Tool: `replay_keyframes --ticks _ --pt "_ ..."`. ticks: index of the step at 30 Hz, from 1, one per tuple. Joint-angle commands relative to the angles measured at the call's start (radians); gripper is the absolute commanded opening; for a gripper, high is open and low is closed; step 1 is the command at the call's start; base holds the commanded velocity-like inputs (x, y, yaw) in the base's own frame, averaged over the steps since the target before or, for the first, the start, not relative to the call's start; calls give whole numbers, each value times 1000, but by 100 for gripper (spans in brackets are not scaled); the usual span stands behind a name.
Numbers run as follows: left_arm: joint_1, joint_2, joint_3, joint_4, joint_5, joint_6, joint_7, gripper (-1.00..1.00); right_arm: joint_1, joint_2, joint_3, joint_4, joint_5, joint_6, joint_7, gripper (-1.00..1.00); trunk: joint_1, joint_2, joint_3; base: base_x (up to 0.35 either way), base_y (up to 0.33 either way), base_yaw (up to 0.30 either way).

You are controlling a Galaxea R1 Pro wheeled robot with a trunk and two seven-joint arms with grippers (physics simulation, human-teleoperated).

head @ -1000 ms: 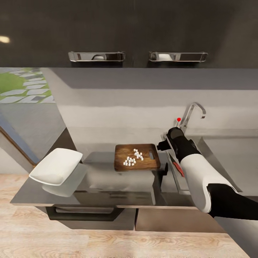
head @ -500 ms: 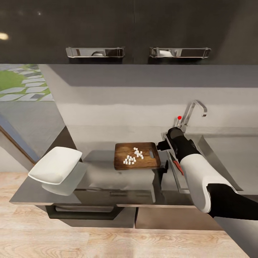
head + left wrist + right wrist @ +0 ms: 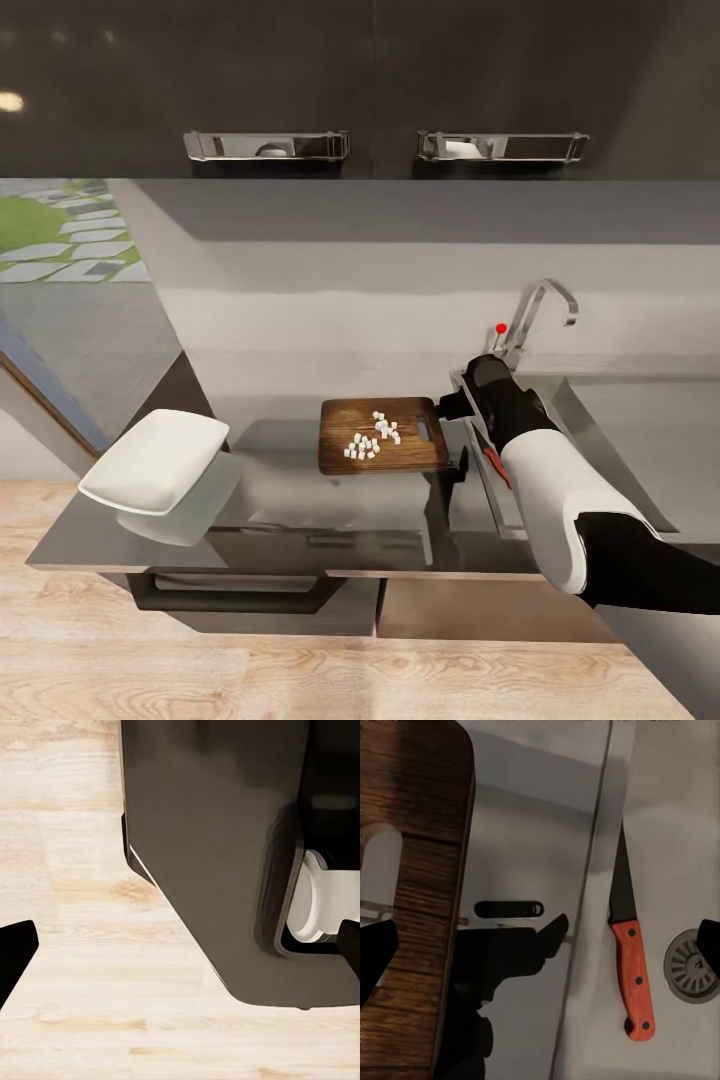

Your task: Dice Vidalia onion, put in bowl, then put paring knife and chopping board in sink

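Inside the sink (image 3: 675,832) lies the paring knife (image 3: 628,945), beside the drain (image 3: 694,965).

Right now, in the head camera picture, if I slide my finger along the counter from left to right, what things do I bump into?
The bowl → the chopping board with the diced onion on it → the robot's right arm over the sink.
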Motion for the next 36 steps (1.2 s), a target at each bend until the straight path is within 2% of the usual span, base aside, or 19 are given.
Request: replay_keyframes --ticks 1,6,14,28,36 --pt "-2 0 -7 4 10 -7 -6 100 -1 1 -6 -1 10 2 8 100 1 -2 -2 0 0 0" --pt "-2 0 -7 4 10 -7 -6 100 -1 3 -6 -2 9 1 12 100 1 -2 -2 0 0 0" --pt "-2 0 -7 4 10 -7 -6 100 -1 1 -5 -2 9 0 82 100 1 -2 -2 0 0 0" --pt "-2 0 -7 4 10 -7 -6 100 -1 -4 -5 -2 11 0 85 100 1 -2 -2 0 0 0" --pt "-2 0 -7 4 10 -7 -6 100 -1 -5 -5 -2 11 0 85 100 1 -2 -12 0 0 0"
